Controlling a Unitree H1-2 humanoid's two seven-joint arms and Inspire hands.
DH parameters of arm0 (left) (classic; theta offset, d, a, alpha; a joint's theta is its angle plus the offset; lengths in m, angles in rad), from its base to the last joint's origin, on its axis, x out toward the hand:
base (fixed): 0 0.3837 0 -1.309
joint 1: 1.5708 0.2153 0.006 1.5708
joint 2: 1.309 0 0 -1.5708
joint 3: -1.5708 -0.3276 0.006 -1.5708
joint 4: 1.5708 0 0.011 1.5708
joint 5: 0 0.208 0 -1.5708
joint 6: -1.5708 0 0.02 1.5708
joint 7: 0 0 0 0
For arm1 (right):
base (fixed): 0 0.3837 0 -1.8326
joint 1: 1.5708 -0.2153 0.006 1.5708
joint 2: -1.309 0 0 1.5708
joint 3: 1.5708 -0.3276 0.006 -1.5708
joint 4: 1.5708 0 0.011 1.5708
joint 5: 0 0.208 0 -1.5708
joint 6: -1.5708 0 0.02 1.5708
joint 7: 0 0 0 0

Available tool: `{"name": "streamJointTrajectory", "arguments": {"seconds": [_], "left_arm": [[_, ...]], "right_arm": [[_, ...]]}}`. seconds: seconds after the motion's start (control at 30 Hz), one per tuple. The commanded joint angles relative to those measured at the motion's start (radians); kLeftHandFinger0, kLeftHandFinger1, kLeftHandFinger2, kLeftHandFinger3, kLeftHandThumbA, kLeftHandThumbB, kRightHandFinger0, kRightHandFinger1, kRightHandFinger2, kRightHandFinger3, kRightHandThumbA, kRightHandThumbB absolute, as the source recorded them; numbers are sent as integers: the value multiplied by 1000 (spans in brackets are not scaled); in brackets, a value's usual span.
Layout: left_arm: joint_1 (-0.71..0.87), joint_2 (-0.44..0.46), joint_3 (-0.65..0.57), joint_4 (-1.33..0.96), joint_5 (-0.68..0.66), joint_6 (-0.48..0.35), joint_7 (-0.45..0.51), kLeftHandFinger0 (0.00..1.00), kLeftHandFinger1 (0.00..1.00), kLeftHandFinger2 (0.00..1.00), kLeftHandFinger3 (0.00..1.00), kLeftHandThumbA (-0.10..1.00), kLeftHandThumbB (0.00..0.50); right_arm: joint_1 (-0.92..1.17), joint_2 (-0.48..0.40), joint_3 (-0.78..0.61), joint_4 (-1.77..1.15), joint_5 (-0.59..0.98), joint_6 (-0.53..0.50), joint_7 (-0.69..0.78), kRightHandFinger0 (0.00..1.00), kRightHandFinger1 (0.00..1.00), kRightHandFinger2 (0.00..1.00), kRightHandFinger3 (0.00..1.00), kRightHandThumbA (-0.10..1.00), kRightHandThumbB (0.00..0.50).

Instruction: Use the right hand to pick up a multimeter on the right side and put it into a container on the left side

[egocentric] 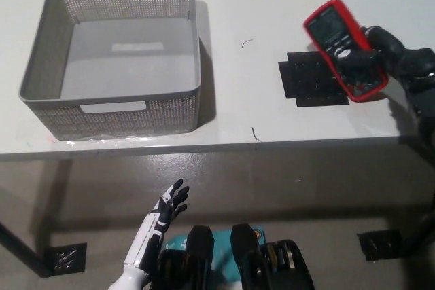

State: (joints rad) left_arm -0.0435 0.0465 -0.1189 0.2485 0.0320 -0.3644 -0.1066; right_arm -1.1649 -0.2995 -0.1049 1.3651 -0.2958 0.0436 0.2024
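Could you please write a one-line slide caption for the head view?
Black right hand holds the red multimeter above a black mat; grey basket sits left, white left hand rests below the table.

Head view. The black right hand (pixel 391 59) grips a red multimeter (pixel 345 47) at the right of the white table (pixel 258 5), fingers wrapped over its lower half. The meter is tilted, display toward upper left, face up to the camera, above a black perforated mat (pixel 306 79) lying flat on the table. A grey mesh container (pixel 112 110) with cut-out handles sits at the left of the table, well apart from the meter. The white left hand (pixel 163 219) rests below the table edge at lower left, fingers spread, holding nothing.
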Motion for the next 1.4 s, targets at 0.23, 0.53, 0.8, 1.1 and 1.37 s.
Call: {"name": "streamJointTrajectory", "arguments": {"seconds": [0.23, 0.53, 0.8, 1.1, 1.37], "left_arm": [[49, -7, -12, -41, 19, -13, 2, 1000, 1000, 1000, 1000, 1000, 465], [40, -7, -10, -34, 5, -10, -6, 1000, 1000, 1000, 1000, 1000, 476], [54, -11, -14, -29, 6, -16, -6, 1000, 1000, 1000, 1000, 1000, 469], [62, -12, -17, -30, 24, -10, 2, 1000, 1000, 1000, 1000, 1000, 478], [65, -14, -21, -27, 24, -11, -2, 1000, 1000, 1000, 1000, 1000, 479]], "right_arm": [[18, 85, -709, 18, 701, 239, 201, 0, 130, 572, 1000, -100, 120], [-87, 189, -776, -120, 729, 304, 227, 0, 108, 626, 1000, -100, 101], [-130, 296, -725, -357, 755, 426, 195, 0, 60, 564, 1000, -100, 150], [-197, 388, -625, -488, 852, 426, 97, 0, 29, 580, 1000, -100, 192], [-253, 418, -544, -504, 933, 426, 59, 0, 0, 600, 689, -100, 203]]}}
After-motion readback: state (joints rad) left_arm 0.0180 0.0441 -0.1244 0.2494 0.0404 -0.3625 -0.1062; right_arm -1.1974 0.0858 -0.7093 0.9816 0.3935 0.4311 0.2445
